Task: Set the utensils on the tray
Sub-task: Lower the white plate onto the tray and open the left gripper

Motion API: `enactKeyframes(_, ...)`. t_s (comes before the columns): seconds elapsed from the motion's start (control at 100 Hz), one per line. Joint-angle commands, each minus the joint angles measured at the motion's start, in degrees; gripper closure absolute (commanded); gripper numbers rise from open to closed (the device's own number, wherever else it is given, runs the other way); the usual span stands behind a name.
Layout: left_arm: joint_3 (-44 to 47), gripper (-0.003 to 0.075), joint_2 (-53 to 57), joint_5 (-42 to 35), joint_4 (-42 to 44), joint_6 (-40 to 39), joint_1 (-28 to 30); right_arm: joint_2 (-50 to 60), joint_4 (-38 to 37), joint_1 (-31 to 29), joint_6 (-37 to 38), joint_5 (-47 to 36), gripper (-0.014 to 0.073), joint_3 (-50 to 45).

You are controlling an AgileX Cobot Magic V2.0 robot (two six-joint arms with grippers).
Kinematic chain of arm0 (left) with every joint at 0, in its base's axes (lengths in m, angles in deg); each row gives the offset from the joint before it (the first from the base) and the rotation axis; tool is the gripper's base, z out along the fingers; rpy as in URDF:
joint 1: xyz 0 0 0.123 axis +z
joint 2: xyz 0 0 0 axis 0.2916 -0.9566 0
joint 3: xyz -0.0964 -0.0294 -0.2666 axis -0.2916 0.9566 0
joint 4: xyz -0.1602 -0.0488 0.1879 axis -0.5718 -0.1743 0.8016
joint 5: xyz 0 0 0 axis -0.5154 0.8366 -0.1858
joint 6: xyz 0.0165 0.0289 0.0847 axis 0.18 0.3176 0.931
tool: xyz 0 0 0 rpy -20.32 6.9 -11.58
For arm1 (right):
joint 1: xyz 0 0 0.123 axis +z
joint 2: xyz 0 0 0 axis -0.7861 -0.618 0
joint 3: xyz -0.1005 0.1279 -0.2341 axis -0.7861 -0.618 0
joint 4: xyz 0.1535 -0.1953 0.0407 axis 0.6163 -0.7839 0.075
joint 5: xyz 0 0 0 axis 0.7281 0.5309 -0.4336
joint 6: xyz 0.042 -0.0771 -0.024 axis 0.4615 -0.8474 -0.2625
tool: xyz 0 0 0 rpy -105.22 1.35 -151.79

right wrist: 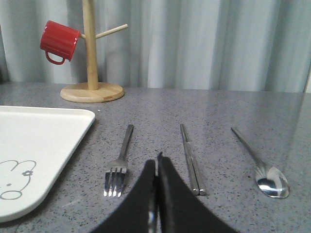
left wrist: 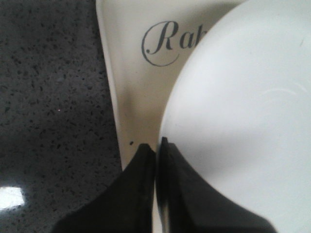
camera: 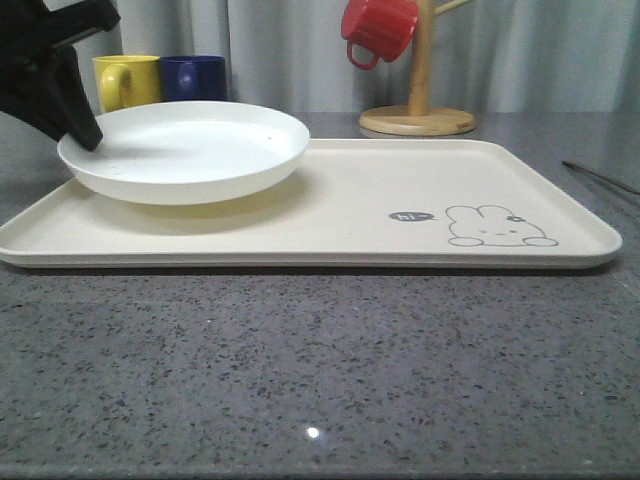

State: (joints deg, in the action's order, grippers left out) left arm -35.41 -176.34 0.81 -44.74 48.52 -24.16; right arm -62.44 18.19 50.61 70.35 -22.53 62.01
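A round white plate [camera: 190, 150] sits low over the left part of the cream tray [camera: 400, 200]; I cannot tell whether its base touches the tray. My left gripper [camera: 85, 135] is shut on the plate's left rim. In the left wrist view the left gripper [left wrist: 154, 145] pinches the plate [left wrist: 243, 121] by its edge, above the tray [left wrist: 131, 73]. On the counter to the right of the tray [right wrist: 39, 145] lie a fork [right wrist: 119, 165], a pair of chopsticks [right wrist: 192, 160] and a spoon [right wrist: 265, 170]. My right gripper [right wrist: 156, 162] hangs shut and empty between fork and chopsticks.
A wooden mug stand [camera: 420, 110] with a red mug [camera: 378, 30] stands behind the tray. Yellow [camera: 125, 80] and blue [camera: 195, 76] mugs stand behind the plate. A thin metal utensil [camera: 600, 178] shows at the far right.
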Motion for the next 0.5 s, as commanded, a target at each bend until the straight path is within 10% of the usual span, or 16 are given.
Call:
enactKeyframes(0.0,-1.69,0.0739,1.62,-1.60,-1.38,-0.07,-0.50,1.12,-0.65,-0.21,-0.07,-4.67,0.0662,0.10)
enactKeyframes(0.22,-1.69,0.0716,1.49,-2.30,0.47,-0.07,-0.50,1.12,-0.65,-0.21,-0.07,-4.67,0.0662,0.10)
enactKeyframes(0.49,-2.71,0.0430,1.49,-3.52,2.23,-0.07,-0.39,1.12,-0.65,-0.21,-0.07,-4.67,0.0662,0.10)
